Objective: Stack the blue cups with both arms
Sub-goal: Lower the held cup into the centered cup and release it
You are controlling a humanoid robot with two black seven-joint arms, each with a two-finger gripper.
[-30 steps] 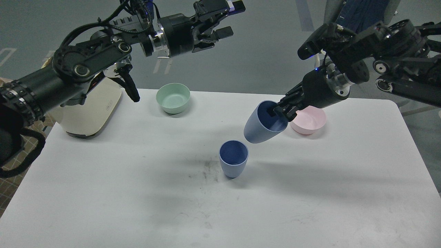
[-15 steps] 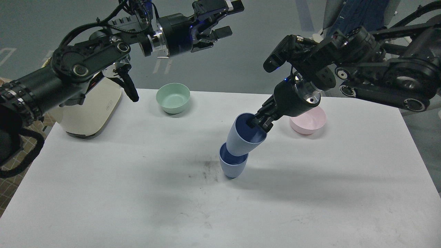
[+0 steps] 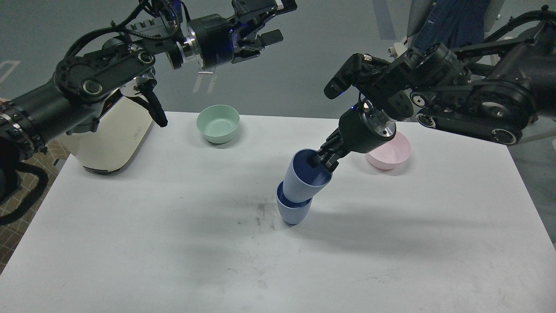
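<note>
Spanning most of the view, the white table [image 3: 391, 243] carries every object shown. Right arm [image 3: 469, 104]: enters from the right edge and reaches down toward the table centre. Left arm [image 3: 87, 87]: raised over the far left, above a cream appliance [image 3: 114, 139] at the far left corner. Pink bowl [image 3: 391, 154]: far right, partly behind the right wrist. Mint-green bowl [image 3: 218, 123]: far edge, left of centre. Lower blue cup [image 3: 293, 211]: upright near the table centre. Upper blue cup [image 3: 306, 176]: tilted right, base seated inside the lower cup. Right gripper [image 3: 322, 160]: clamped on the upper cup's rim, one finger inside. Left gripper [image 3: 265, 26]: fingers spread, empty.
</note>
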